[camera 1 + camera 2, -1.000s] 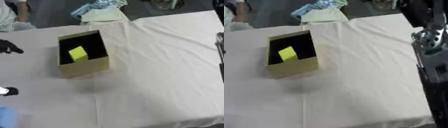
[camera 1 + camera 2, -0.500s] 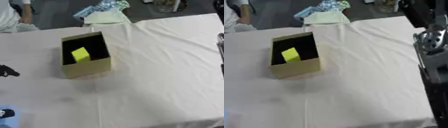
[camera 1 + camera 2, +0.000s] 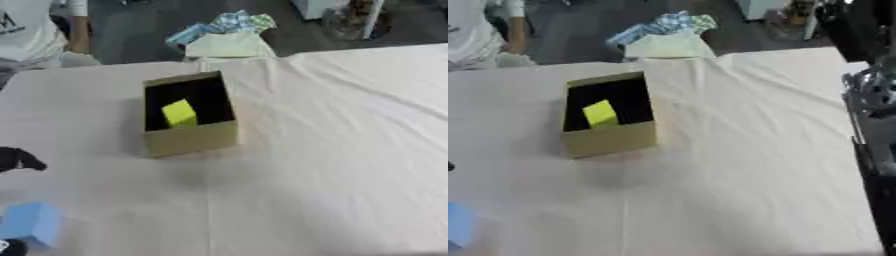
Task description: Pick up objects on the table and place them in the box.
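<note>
1 object already sits inside the box (image 3: pixel 188 116): a yellow-green block (image 3: pixel 179 113), tilted against the dark interior. 1 more shows outside it, a blue block (image 3: pixel 31 223) lying on the white tablecloth (image 3: pixel 332 150) well down and to the left of the box, close to the lower left corner of the left eye view. The left hand (image 3: pixel 17 159) shows only as two dark fingertips at the left edge, one above the blue block and one at its lower edge; its fingers are spread. It appears to carry nothing. Of the right side only the arm (image 3: pixel 877 125) shows, far to the right of the box, with no hand in sight.

Judging by this, the step in hand is fetching the blue block. The left hand is the natural one for it. It should come down over the block, close across 2 opposite faces, lift it clear of the cloth, and release only once it is over the box opening, beside the yellow-green block, not on the rim.
</note>
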